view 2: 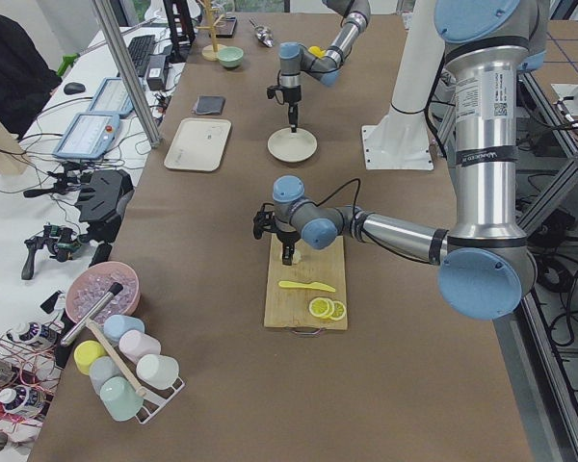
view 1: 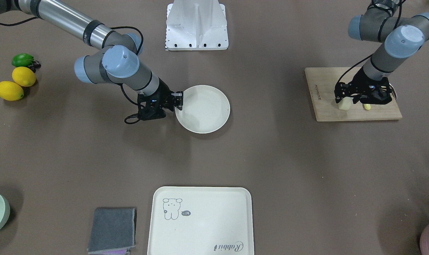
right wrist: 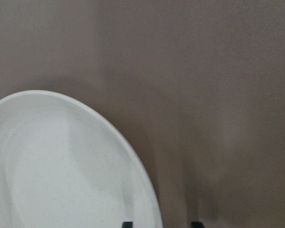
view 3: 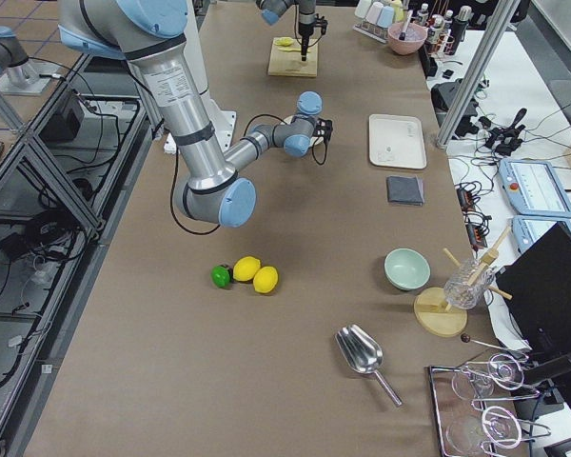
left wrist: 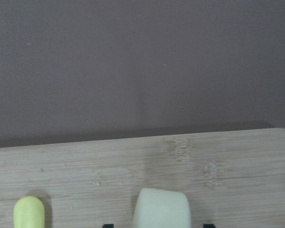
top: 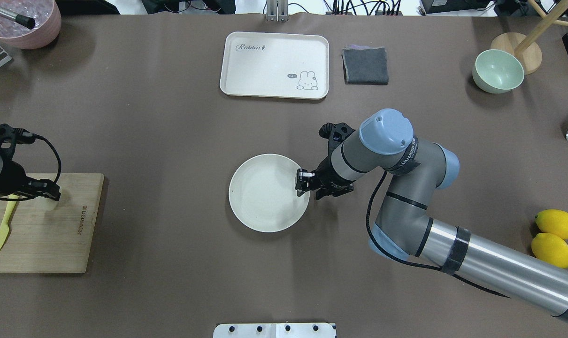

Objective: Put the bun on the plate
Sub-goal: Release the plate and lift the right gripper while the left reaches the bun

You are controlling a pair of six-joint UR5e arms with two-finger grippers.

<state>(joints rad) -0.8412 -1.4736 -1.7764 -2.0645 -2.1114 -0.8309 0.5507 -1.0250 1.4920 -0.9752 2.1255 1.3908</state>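
Observation:
The bun [view 1: 344, 105], a pale cream chunk, stands on the wooden cutting board [view 1: 324, 92]. My left gripper [view 1: 346, 101] is lowered over it, open. In the left wrist view the bun [left wrist: 162, 209] sits between the two fingertips with a gap on each side. The round off-white plate [view 1: 204, 109] lies at the table's middle with nothing on it. My right gripper [view 1: 179, 100] is at the plate's edge. In the right wrist view its fingertips straddle the rim of the plate [right wrist: 61, 166], one inside and one outside, and bare table shows between the rim and the outer one.
A yellow knife [top: 2, 227] and lemon slices [view 2: 326, 309] lie on the board near the bun. The cream rabbit tray [view 1: 200, 219] and a grey cloth [view 1: 112, 228] lie across the table. Two lemons [view 1: 16, 83], a lime [view 1: 23, 59] and a green bowl [top: 497, 71] are on the right arm's side.

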